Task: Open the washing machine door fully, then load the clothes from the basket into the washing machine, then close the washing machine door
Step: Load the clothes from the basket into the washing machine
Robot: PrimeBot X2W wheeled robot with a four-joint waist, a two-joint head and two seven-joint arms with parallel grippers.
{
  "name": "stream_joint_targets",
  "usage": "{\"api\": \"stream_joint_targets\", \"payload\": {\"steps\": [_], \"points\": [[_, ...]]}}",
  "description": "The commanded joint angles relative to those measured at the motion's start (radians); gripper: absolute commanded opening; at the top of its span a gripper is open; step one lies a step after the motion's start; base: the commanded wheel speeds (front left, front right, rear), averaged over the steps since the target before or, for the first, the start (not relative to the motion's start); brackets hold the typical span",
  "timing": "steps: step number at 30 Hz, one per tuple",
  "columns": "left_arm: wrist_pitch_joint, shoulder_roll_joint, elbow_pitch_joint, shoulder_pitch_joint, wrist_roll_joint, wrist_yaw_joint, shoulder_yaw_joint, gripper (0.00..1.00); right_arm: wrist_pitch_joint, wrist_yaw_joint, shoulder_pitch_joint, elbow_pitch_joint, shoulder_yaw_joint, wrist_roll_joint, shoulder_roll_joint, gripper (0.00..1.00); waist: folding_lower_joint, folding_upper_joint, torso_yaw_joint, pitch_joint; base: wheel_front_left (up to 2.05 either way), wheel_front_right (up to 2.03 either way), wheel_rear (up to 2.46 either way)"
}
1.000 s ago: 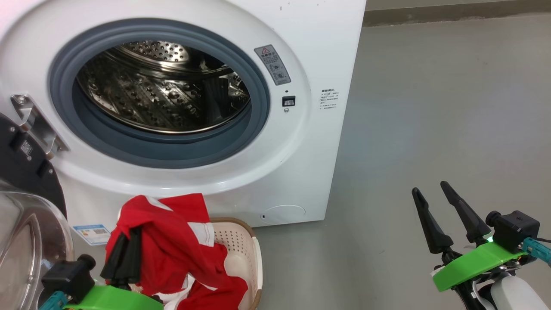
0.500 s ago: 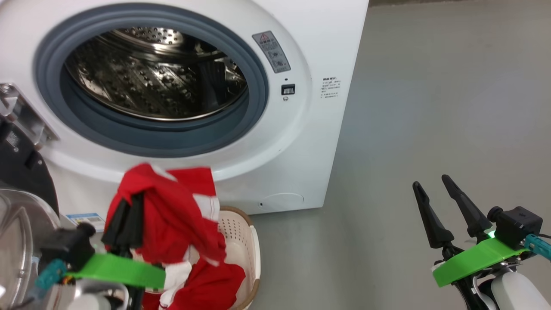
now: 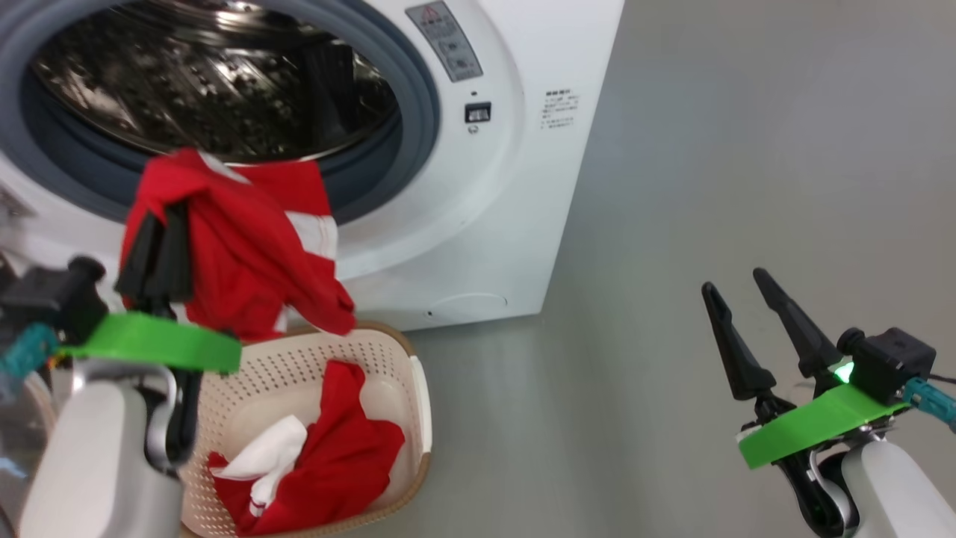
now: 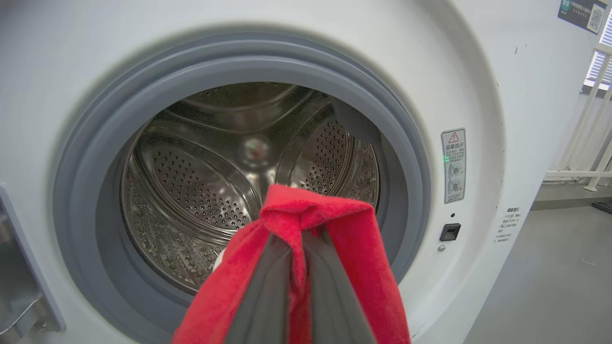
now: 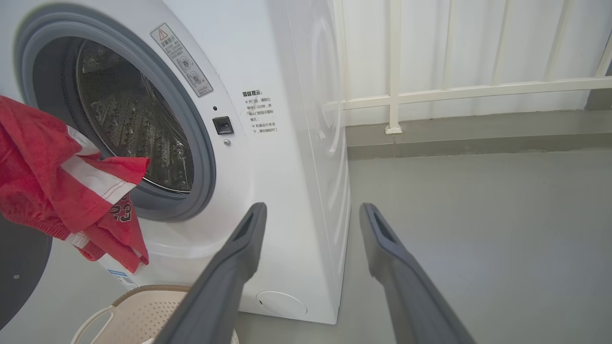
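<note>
Your left tool (image 3: 164, 217) has its fingers pressed together on a red garment (image 3: 246, 246) with white trim, which drapes over both fingertips and hangs to their right. You see it held in the air before the lower edge of the washer (image 3: 508, 187) opening, above the basket (image 3: 299, 366) and apart from it. In the left wrist view the pinched fold lies in front of the grey seal (image 4: 95, 157) and the perforated steel drum (image 4: 191, 191), outside the drum. A second garment (image 3: 336, 448), red with a white panel, lies crumpled on the basket's bottom, toward its near side. The basket stands on the floor (image 3: 709, 149) just before the washer's front, below the opening. The door (image 5: 19, 267) stands swung open to the left of the opening; you see its dark rim at the lower left of the right wrist view. Your right tool (image 3: 734, 280) hovers over bare floor, well apart to the right of the washer, with its two fingers spread wide and nothing between them. A pale railing (image 5: 430, 93) runs along the wall behind the washer.
</note>
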Motion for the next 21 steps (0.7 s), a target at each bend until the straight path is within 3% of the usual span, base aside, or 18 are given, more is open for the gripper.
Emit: {"api": "stream_joint_targets", "payload": {"steps": [1, 21], "points": [[-0.012, 0.037, -0.003, -0.068, 0.013, 0.009, 0.035, 0.0, -0.005, 0.002, -0.025, -0.029, 0.02, -0.002, -0.007, 1.0, 0.0, 0.0, -0.025, 0.039, 0.0, 0.0, 0.0], [-0.063, 0.066, 0.457, -0.554, 0.024, -0.022, 0.01, 0.0, -0.005, 0.002, -0.121, -0.068, 0.019, -0.009, 0.029, 1.0, 0.0, 0.0, -0.085, 0.292, 0.0, 0.0, 0.0]]}}
